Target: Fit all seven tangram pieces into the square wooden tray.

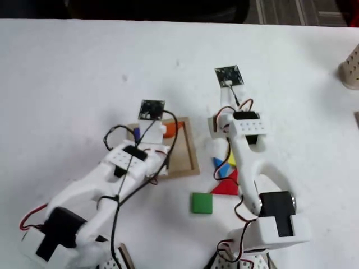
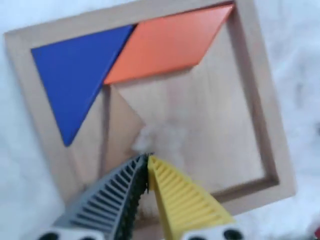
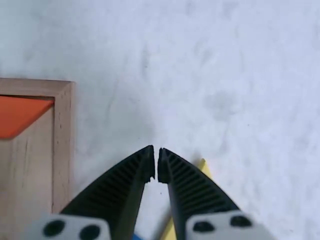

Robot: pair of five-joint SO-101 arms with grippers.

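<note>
The left claw [image 2: 147, 160] hangs over the square wooden tray [image 2: 265, 125] with its grey and yellow fingers pressed together, holding nothing. Its tips point down at bare wood inside the tray. Beyond the tips, along the tray's far edge, a large blue triangle [image 2: 70, 75] lies flat in one corner. An orange parallelogram [image 2: 170, 42] sits against the blue triangle's slanted side and runs to the next corner.

The right claw [image 3: 155, 155] hovers over the white table [image 1: 67, 73] just outside the tray. Its two black fingers are drawn in to a thin slit with nothing between them. The tray's outer rim is near one side of this claw, with the tip of the orange piece showing inside it. On the other side, a yellow piece [image 3: 202, 165] pokes out from under the nearer finger.

From above, the remaining loose pieces lie back from the right claw, alongside its arm and off the tray. A small blue triangle [image 1: 217, 163] touches the yellow one. A red triangle [image 1: 225, 185] sits nearer the arm's base. A green square [image 1: 202, 203] lies flat just beside the red triangle, on its tray side.
</note>
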